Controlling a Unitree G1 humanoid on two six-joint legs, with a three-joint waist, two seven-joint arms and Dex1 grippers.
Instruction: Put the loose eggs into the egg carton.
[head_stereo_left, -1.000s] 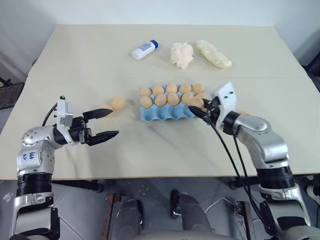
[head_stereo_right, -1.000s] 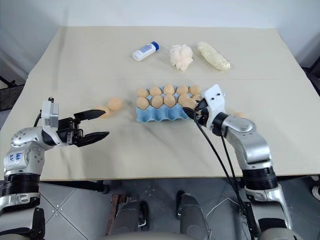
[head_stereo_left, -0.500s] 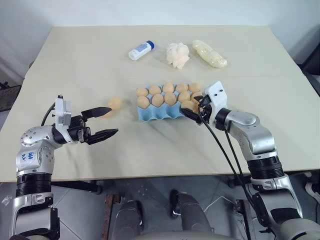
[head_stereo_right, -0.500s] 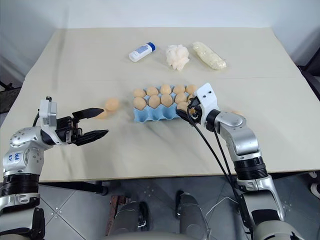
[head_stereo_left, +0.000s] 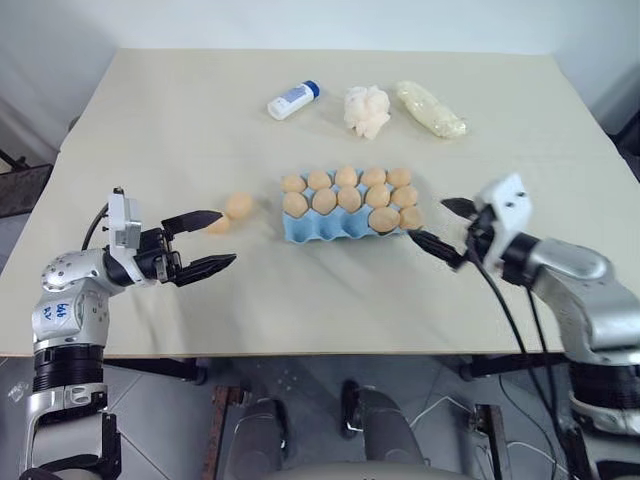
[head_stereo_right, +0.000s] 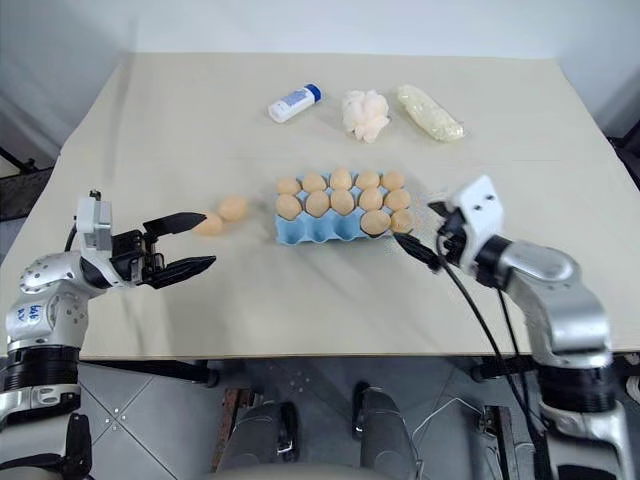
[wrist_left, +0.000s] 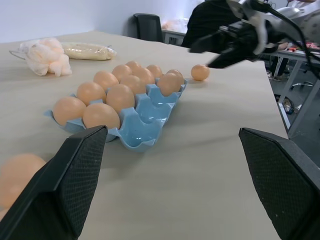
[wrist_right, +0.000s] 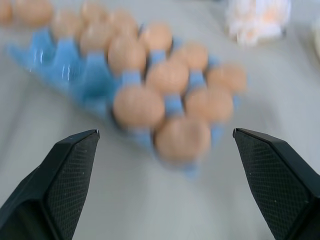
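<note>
The light blue egg carton (head_stereo_left: 305, 232) lies at the table's middle. Its back and middle rows are full of tan eggs, and two more sit at the right end of the front row. Two loose eggs lie left of it, one (head_stereo_left: 238, 205) in the open and one (head_stereo_left: 216, 225) just behind my left gripper's upper finger. My left gripper (head_stereo_left: 228, 238) hovers open and empty beside them. Another loose egg (wrist_left: 200, 72) lies past the carton's right end, close to my right gripper (head_stereo_left: 427, 219), which is open and empty just right of the carton.
Along the far side of the table (head_stereo_left: 300, 300) lie a white bottle with a blue cap (head_stereo_left: 293, 99), a white lumpy wad (head_stereo_left: 365, 110) and a pale wrapped roll (head_stereo_left: 430, 108). Bare tabletop runs between the carton and the near edge.
My right gripper has opened and drawn back to the right from the carton's right end, where an egg now sits in the front row. The left gripper has stayed put.
</note>
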